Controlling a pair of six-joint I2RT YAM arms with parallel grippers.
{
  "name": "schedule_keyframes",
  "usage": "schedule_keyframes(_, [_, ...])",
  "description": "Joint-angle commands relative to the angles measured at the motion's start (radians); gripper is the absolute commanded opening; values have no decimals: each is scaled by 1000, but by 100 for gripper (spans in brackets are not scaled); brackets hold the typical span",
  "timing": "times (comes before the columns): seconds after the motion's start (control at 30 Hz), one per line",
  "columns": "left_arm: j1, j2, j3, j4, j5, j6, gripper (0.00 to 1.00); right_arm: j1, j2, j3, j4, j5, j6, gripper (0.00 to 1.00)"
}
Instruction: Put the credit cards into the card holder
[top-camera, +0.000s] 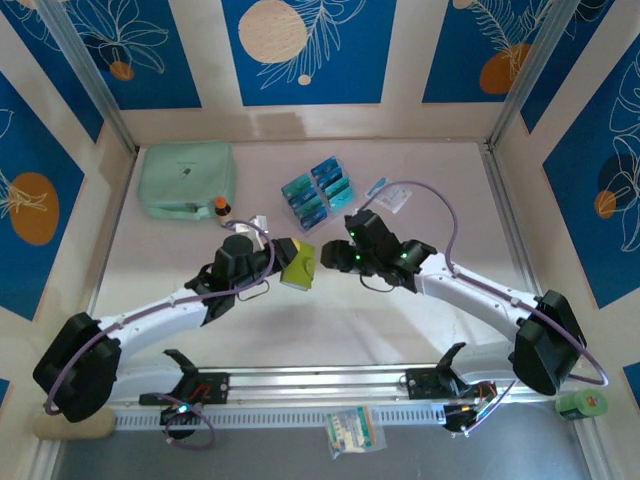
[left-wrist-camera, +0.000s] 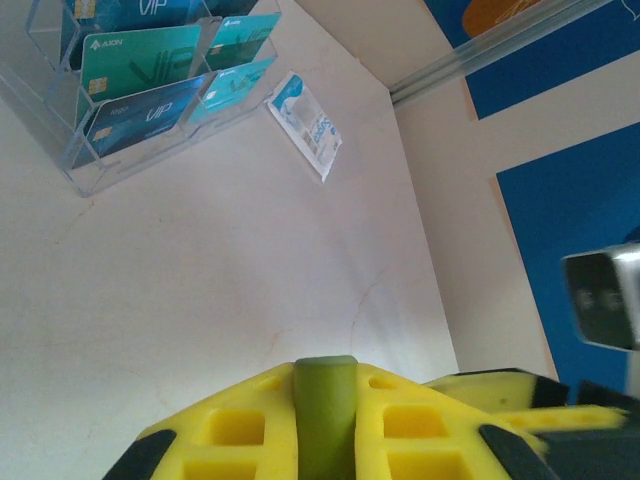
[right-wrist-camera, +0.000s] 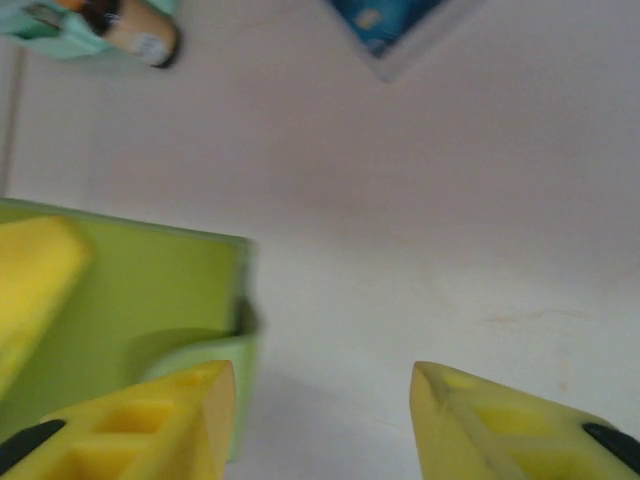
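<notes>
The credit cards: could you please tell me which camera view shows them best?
Left wrist: the credit cards sit close, print legible, in the clear stand. Top external shows small teal-blue slips; right wrist, a blurred blue corner.

blue floral walls (top-camera: 352, 52), pale table (top-camera: 330, 330)

one card holder (top-camera: 299, 264); eight credit cards (left-wrist-camera: 140, 55) visible; one clear stand (left-wrist-camera: 78, 178); one mint pouch (top-camera: 185, 178); one bottle (top-camera: 221, 207); one packet (left-wrist-camera: 305, 125)
</notes>
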Motion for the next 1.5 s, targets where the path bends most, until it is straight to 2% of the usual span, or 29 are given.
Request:
schedule_keyframes(0.0, [-14,-3,37,51,1,-2,0,37,33,51,-31,-14,-2,54])
schedule_keyframes(0.2, [-15,-12,42,37,-4,5,0,106,133,102,6,-9,14,55])
schedule_keyframes(0.37, [-18,-19,39,35,-5,5,0,118,207,107,-2,59,30,53])
schedule_keyframes(0.6, [-21,-31,33,37,-13,4,0,86,239,27,34,77,64,38])
schedule_keyframes(0.9, [-21,-31,27,44,-16,3,0,93,290,35,63,29,75,29])
schedule_keyframes(1.13, [-21,-31,26,50,-17,-4,0,103,335,31,80,20,87,0])
schedule_keyframes(1.3, [-23,-33,29,57,-12,-14,0,81,355,-36,88,68,110,0])
schedule_keyframes(1.47, [-26,-46,32,88,-3,-42,0,11,377,-127,111,85,129,0])
